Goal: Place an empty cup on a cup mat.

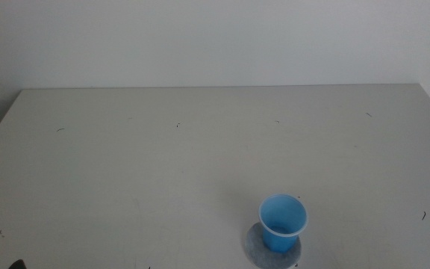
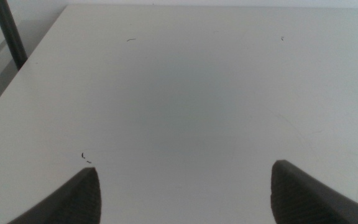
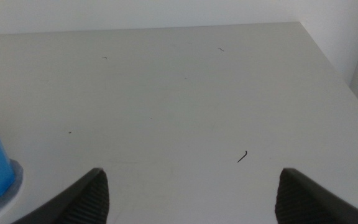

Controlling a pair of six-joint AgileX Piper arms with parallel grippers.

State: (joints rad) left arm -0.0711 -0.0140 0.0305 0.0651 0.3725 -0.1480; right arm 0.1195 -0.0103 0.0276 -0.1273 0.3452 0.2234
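A broad, flat, pale grey table (image 1: pixel 200 149) fills the middle view. At about five o'clock on it lies the flat round mottled grey felt cup mat (image 1: pixel 254 245), and the small bright blue tapered plastic cup (image 1: pixel 282 222) stands upright on it, mouth up. The left gripper (image 2: pixel 185 193) and the right gripper (image 3: pixel 191 193) each hang over bare tabletop, jaws spread wide, holding nothing.
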